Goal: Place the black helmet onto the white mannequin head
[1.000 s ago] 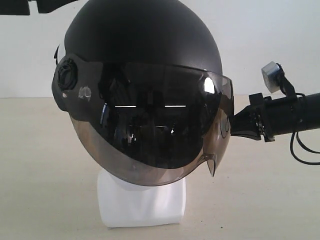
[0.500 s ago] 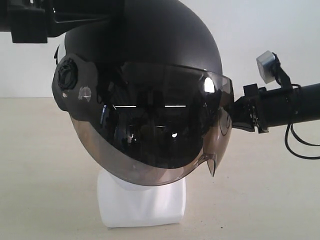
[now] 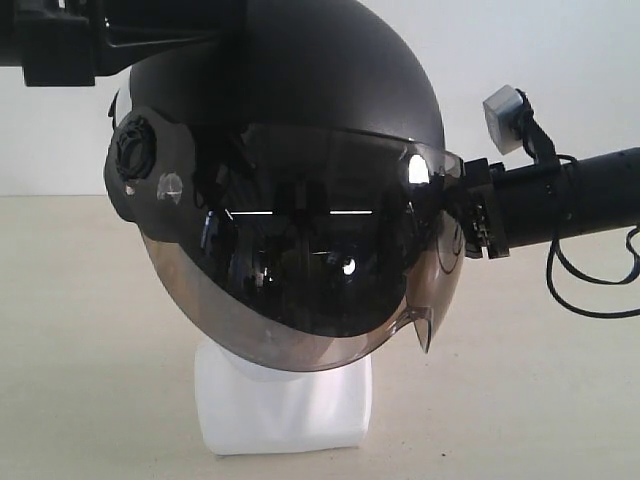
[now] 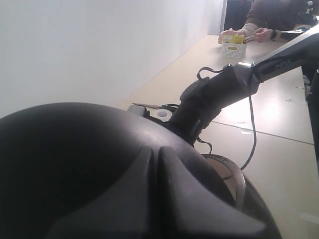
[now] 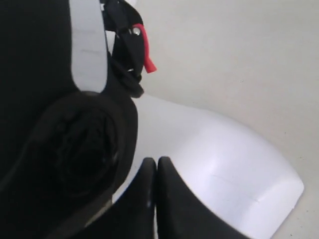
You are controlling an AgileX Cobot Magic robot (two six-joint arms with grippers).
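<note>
The black helmet sits over the white mannequin head, whose face is hidden behind the smoky visor; only the white base block shows below. My left gripper lies shut against the top of the helmet's dome, and its arm comes in from the upper left. My right gripper is shut with nothing between its fingers. It is at the helmet's right side, next to the round visor pivot and above the white mannequin head. A chin strap with a red tab hangs there.
The right arm reaches in level from the right, trailing a cable. The beige table surrounds the base. At the far end of the table stands a white basket with a person's hands beside it.
My right gripper has moved left and slightly up, closer against the helmet's side. The left arm came in over the helmet's top a second ago and has held still since.
</note>
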